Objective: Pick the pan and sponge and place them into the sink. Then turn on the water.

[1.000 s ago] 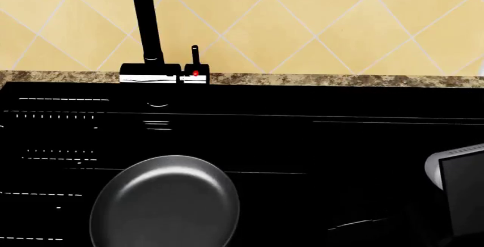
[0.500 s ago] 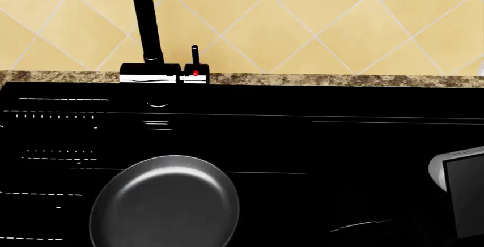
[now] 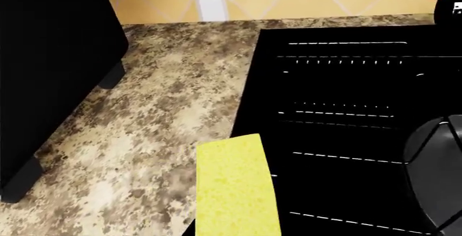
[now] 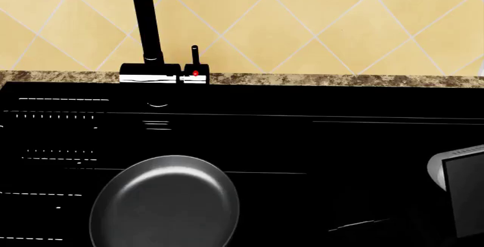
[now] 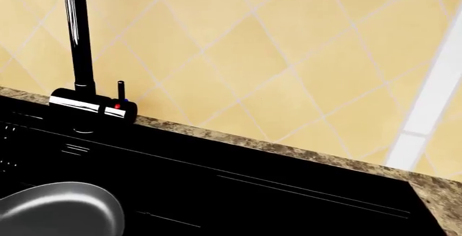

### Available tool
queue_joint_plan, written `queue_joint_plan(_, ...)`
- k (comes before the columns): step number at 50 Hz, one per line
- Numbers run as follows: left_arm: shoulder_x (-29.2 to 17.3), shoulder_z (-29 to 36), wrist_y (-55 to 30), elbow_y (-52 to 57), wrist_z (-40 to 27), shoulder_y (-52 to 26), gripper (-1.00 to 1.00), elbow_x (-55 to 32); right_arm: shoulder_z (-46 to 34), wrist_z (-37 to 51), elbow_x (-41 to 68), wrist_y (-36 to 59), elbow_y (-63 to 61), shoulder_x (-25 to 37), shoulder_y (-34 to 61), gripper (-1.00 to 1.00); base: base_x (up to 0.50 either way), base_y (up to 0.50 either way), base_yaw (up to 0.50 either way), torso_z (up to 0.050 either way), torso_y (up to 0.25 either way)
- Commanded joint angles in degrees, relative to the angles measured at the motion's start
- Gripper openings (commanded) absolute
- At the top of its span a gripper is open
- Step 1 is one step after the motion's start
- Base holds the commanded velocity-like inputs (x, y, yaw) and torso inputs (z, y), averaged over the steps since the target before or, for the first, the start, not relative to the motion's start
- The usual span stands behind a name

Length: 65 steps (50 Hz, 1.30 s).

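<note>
One item, the pan (image 4: 165, 201), lies unmoved in the sink (image 4: 340, 145); sponge (image 3: 237, 187) is held in my left gripper; right hand's state untellable.

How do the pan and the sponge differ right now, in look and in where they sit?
The pan is round, dark grey and shiny; the sponge is a matte bright yellow rectangular block. The pan lies wholly inside the black sink, while the sponge is held up in my left gripper, near the sink's left edge. No water is running onto either.
</note>
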Motion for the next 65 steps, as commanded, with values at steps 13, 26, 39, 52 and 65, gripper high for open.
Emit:
queue_joint_plan(13,7.4,22.1,-5.1,3.0,-5.1,-19.9,-1.0,-6.0,3.4,0.7,1.3,-2.5,-2.4,2.1,-3.2,1.0,0.0,0.0,0.0,0.0,0.0)
queue_joint_plan(26,14.6,36.8,-2.6,-2.3,-2.8,-29.2,-1.0,-0.7,2.7,0.1,0.7,-2.3,-2.4,1.5,-3.7,1.0,0.0,0.0,0.0,0.0,0.0)
queue_joint_plan(39,20.2,50.2,3.2,-9.0,3.3,-34.2,-1.0,7.2,1.2,-0.2,0.2,-1.0,-1.7,-0.4,-1.6,1.0,0.0,0.0,0.0,0.0,0.0)
queue_joint_plan(52,22.5,60.8,6.2,-17.6,10.4,-41.6,-1.0,13.6,3.5,1.1,2.3,-2.4,-2.2,1.2,-3.2,1.0,0.0,0.0,0.0,0.0,0.0)
queue_joint_plan(65,26.7,70.7,11.4,-29.7,18.9,-45.7,-1.0,19.3,3.8,3.3,7.0,0.7,-5.5,3.2,1.2,1.0,0.0,0.0,0.0,0.0,0.0)
